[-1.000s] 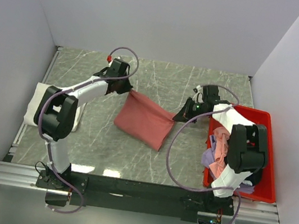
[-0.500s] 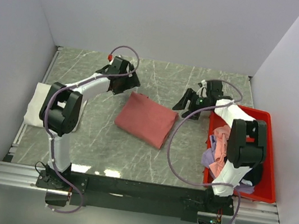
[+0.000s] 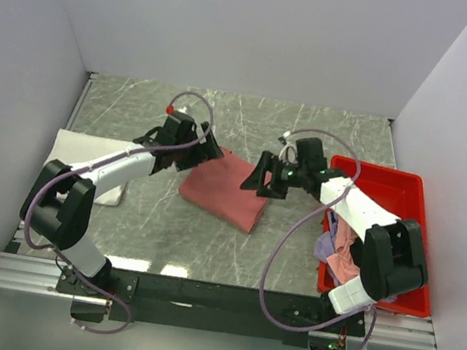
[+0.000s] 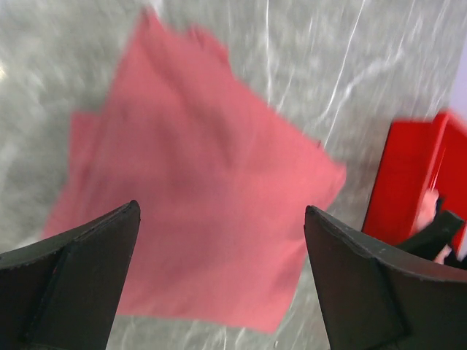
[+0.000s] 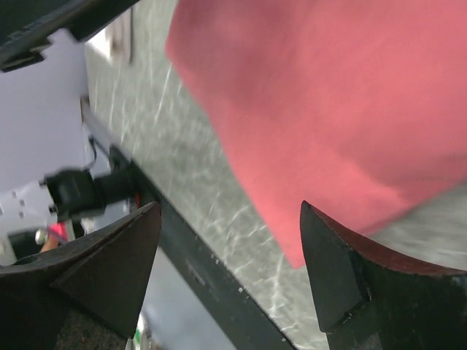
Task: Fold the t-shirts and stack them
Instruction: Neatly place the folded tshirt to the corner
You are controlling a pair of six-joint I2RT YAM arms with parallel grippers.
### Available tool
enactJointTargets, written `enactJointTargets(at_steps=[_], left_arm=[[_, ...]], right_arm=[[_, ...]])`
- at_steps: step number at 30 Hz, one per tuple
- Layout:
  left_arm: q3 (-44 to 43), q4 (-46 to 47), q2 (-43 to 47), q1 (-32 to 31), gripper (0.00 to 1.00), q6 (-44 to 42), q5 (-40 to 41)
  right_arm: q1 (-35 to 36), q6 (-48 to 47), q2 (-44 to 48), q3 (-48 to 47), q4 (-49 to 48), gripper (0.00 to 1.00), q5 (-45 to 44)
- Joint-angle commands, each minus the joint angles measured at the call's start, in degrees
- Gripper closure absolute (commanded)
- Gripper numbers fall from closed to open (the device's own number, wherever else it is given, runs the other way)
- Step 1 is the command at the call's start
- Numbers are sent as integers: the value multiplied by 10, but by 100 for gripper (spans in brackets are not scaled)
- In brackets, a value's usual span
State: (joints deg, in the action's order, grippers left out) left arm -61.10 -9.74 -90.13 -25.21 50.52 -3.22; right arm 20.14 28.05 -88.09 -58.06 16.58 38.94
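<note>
The left fingers (image 4: 80,270) and the right fingers (image 5: 95,270) are spread wide and hold nothing, just above the red tee (image 3: 227,187). It lies folded flat on the desk (image 3: 292,255), likely ready to go on the white tee (image 3: 77,150). More tees (image 3: 342,246) wait in the tray (image 3: 410,181).

Red tray (image 3: 389,187) on marble table (image 3: 251,120)

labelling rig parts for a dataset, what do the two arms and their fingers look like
Both match: the left arm and right arm have white links between chunky black joints. A thin purple cable loops loosely along each. The left carries a small red cap near its wrist. The fingers are plain black wedges.
</note>
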Motion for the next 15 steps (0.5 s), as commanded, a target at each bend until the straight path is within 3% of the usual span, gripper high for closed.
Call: enactJointTargets(at_steps=[1, 15], left_arm=[[40, 45, 9, -17, 0, 24, -27], [134, 61, 6, -20, 0, 19, -22]], right_arm=[[34, 32, 12, 36, -68, 17, 18], [42, 28, -69, 119, -116, 17, -21]])
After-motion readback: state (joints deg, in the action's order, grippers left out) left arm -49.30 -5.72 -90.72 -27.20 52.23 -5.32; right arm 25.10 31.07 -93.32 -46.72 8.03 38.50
